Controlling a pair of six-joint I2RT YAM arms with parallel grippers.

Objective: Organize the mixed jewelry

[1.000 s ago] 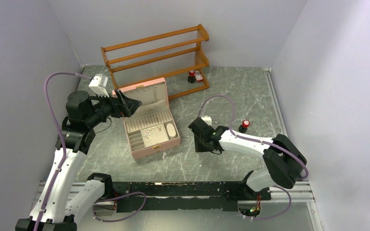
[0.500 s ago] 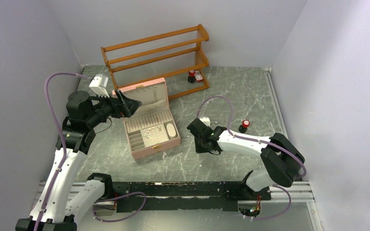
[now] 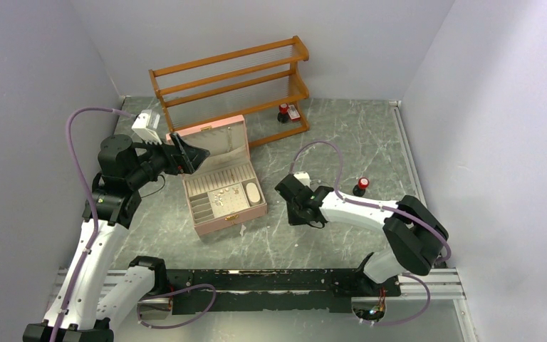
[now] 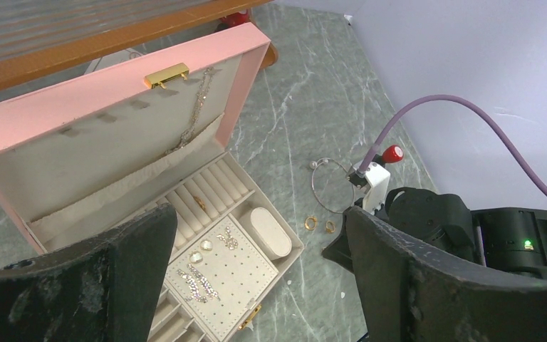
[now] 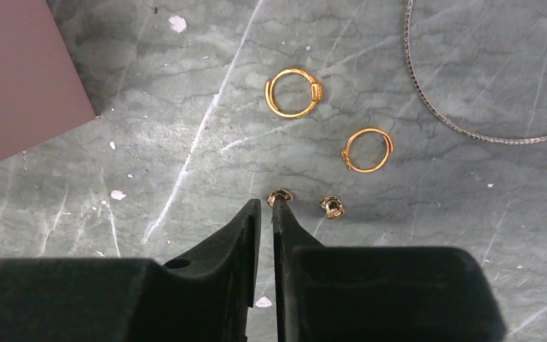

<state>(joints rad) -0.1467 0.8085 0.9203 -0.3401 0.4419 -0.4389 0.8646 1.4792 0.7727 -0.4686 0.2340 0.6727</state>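
Right gripper (image 5: 266, 203) tips down over the table (image 3: 342, 135), its jaws drawn almost together with only a sliver of gap. A gold stud (image 5: 280, 196) lies at the very tips, touching one finger, and we cannot tell whether it is pinched or merely lying there. A second stud (image 5: 332, 206) lies just beside it, apart from the fingers. Beyond them we see two gold rings (image 5: 293, 92), near each other but not touching, and past those the curve of a thin silver hoop (image 5: 456, 126). All this loose jewelry lies on the bare stone just to the right of the pink box (image 4: 78, 92), whose corner shows at the edge of the right wrist view.

Left gripper (image 3: 192, 153) hangs above the left side of the box, its jaws spread wide and nothing between them. Below it we see the box open, lid upright. A chain (image 4: 189, 135) hangs inside the lid, and sparkling earrings (image 4: 199, 276) lie on the dotted pad beside the ring rolls.

A red-capped bottle (image 3: 360, 187) stands behind the right arm. A wooden rack (image 3: 231, 78) stands at the back wall.
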